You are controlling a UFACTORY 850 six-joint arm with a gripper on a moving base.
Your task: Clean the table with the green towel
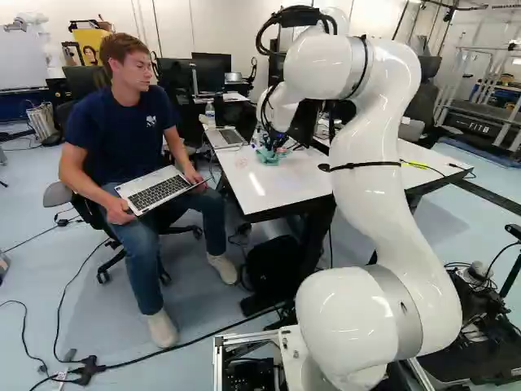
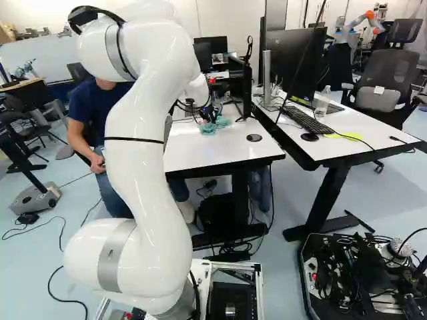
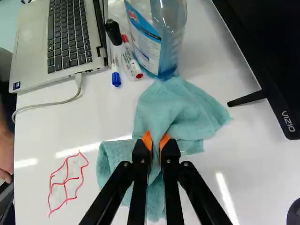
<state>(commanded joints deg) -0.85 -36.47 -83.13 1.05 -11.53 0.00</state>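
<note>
Wrist view, gripper: black gripper with two orange-padded fingers (image 3: 156, 141), drawn in on a raised fold of the towel, cloth pinched between both pads.
Wrist view, towel: teal-green cloth towel (image 3: 164, 105), bunched on the white glossy tabletop (image 3: 112, 112), part spread ahead of the fingers, part under them.
Wrist view, soil: red hand-drawn marker lines (image 3: 68, 183) beside the gripper, on the laptop's side of the towel and apart from it. Strokes look whole; I see no smear.
Wrist view, neighbours: clear plastic bottle of blue liquid (image 3: 171, 35) just ahead of the towel, at its edge; capped white markers (image 3: 116, 77) beside the bottle; open silver laptop (image 3: 35, 51) beyond them; black monitor on a splayed foot (image 3: 246, 97) on the other side.
Left base view, position: my white jointed arm (image 1: 374, 171) reaches from lower right to upper middle; towel on the table at upper middle, faint red lines just left of it.
Right base view, position: towel at upper middle of the frame, flat black disc (image 2: 254, 138) to its right. I cannot make out the red lines here.
Done: towel in grip, on the table.
Left: the red lines. I judge the wiping of them still to do.
Progress estimate: early; grip stage complete, cleaning result none visible.
</note>
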